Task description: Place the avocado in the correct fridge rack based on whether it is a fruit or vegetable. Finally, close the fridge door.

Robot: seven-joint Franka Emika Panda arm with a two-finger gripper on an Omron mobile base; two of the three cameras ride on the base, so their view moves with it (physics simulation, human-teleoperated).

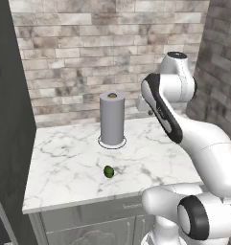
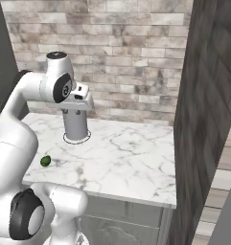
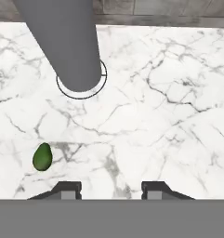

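My arm arched high over the surface (image 1: pixel 78 158), pincer (image 3: pixel 111 188) empty with fingers apart; the avocado (image 3: pixel 42 156) lay below.

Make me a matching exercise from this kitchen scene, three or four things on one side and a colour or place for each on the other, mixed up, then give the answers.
Things:
1. avocado
2. paper towel roll
3. counter
4. wall

Descriptions:
A. white marble with grey veins
B. small, dark green, lying near the counter's front edge
C. pale brick behind the counter
D. grey cylinder standing upright

Pairs: 1-B, 2-D, 3-A, 4-C
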